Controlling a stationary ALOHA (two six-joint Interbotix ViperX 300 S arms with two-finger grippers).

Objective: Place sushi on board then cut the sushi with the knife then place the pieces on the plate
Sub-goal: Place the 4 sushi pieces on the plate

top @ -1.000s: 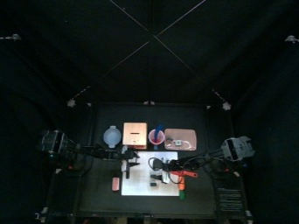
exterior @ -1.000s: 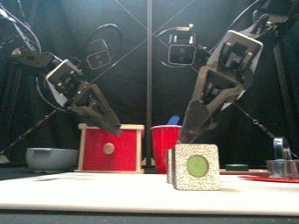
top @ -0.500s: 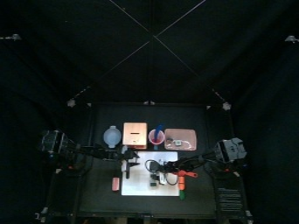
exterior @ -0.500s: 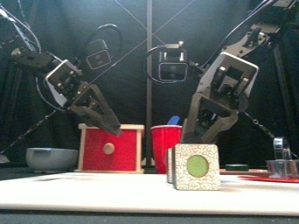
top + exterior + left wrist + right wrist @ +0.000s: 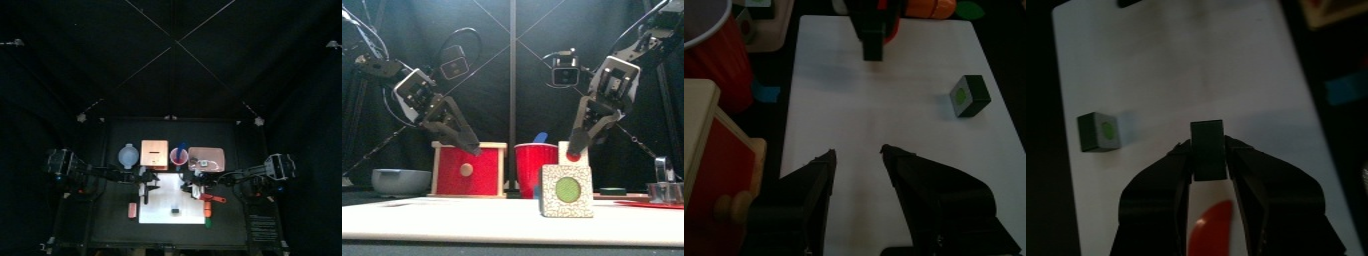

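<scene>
One sushi piece (image 5: 567, 190), white-faced with a green centre, stands upright on the white board (image 5: 462, 218); both wrist views show it too (image 5: 967, 95) (image 5: 1100, 131). My right gripper (image 5: 1207, 143) is shut on another sushi piece (image 5: 1207, 162), a narrow dark block with white and red behind it. That gripper (image 5: 576, 152) hangs above and right of the standing piece, over the board's back part (image 5: 197, 183). The left gripper (image 5: 858, 153) is open and empty above the board's left side (image 5: 469, 140). The pink plate (image 5: 207, 157) lies behind the board.
Behind the board stand the blue-grey bowl (image 5: 400, 180), the wooden box with its red drawer front (image 5: 466, 170) and the red cup (image 5: 533, 168) holding a blue knife. The metal cutter (image 5: 664, 190) sits far right. Red and orange toys (image 5: 214, 200) lie at the board's right edge.
The right gripper moved a little to the right, behind the standing piece. The second piece that stood against it is gone from the board. The left arm stayed still.
</scene>
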